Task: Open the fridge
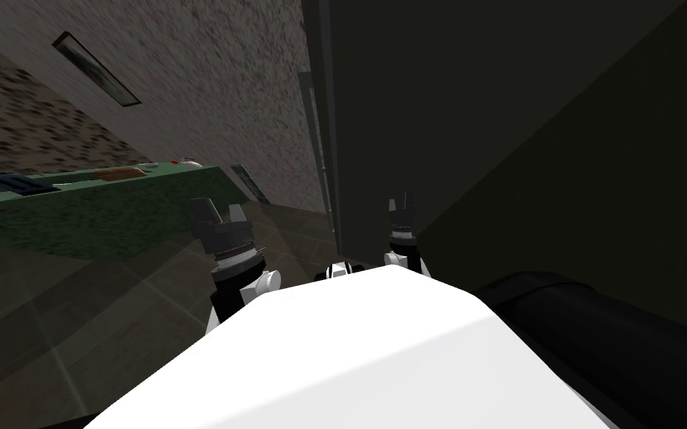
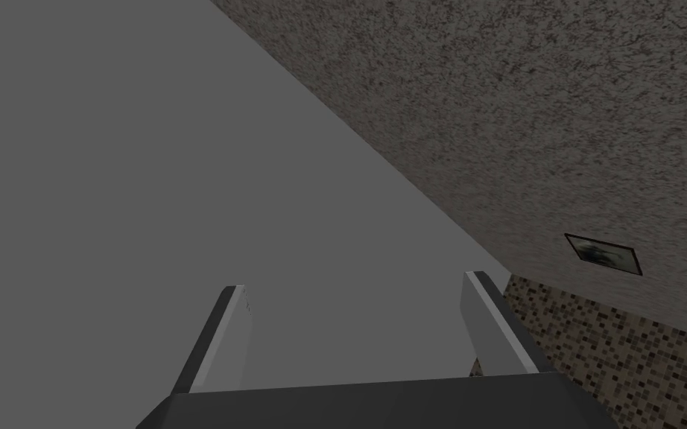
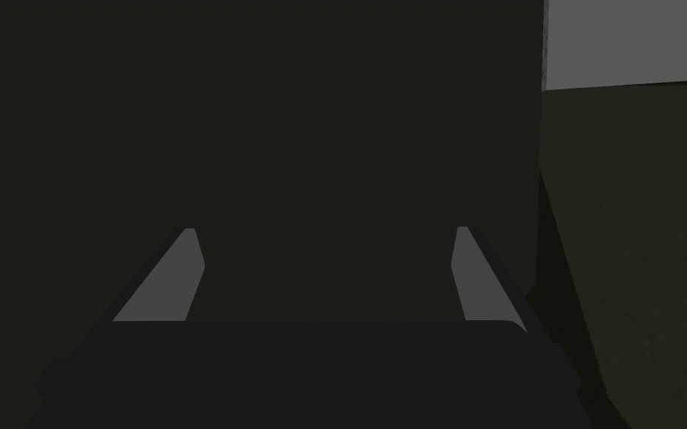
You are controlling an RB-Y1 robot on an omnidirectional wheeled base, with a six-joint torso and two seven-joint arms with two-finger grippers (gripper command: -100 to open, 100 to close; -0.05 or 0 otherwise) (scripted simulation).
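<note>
The fridge (image 1: 528, 112) is the biggest thing in front of me: a tall, nearly black body taking up the whole right half of the head view, and I am parked very close to it. To my left is a long green counter (image 1: 111, 212) against the speckled wall. The few small things on it are too far off to name. My left gripper (image 1: 219, 214) is raised over the floor beside that counter, well clear of the fridge, and its wrist camera shows the fingers spread wide on nothing. My right gripper (image 1: 401, 205) is up against the fridge front, and its own camera shows both blades wide apart, with only the flat dark panel (image 3: 297, 112) ahead and nothing between them. A thin pale strip (image 1: 318, 141) runs up the fridge's edge on my left. It may be the handle or the lip of the door; I cannot tell which. As I see it, the main risk is closing here, because the blades would meet on bare panel and any pull would bring nothing with it. Pushing in further would jab the tips into the door. I am also so close that a swinging door could catch my forearm. I can read no brand, label or writing anywhere.
</note>
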